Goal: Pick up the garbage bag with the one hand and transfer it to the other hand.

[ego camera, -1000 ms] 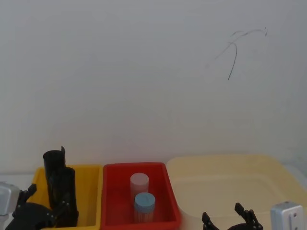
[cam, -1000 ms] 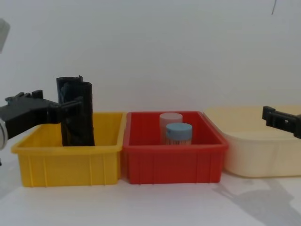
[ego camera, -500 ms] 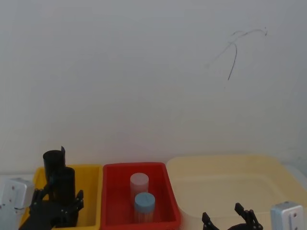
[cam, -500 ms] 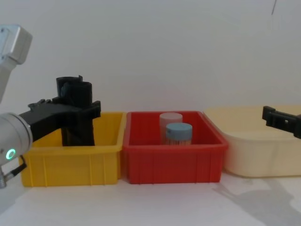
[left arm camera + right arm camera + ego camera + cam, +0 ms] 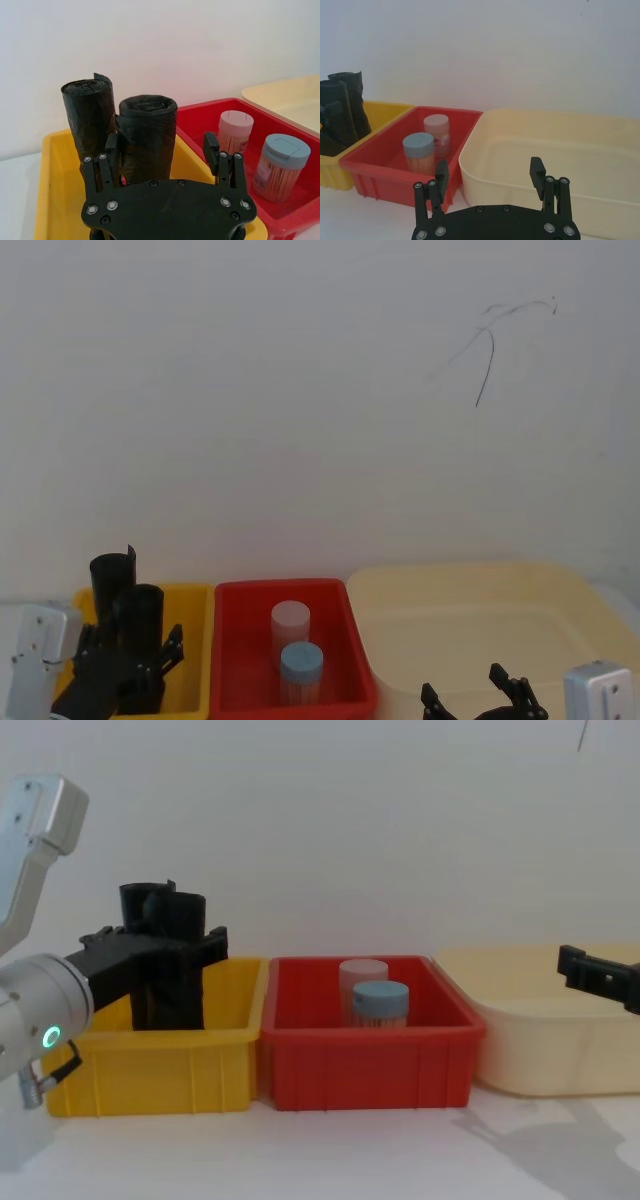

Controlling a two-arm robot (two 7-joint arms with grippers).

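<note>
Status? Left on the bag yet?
Left gripper open, straddling front garbage bag roll, upright in yellow bin. Right gripper open, idle by cream bin. Second roll right beside.

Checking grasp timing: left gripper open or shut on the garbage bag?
Open. Left gripper: fingers spread either side of the nearer garbage bag, upright in the yellow bin.

The left hand (image 5: 160, 142) reaches forward, fingers spread wide; the right hand (image 5: 489, 167) hangs low, fingers likewise apart.
</note>
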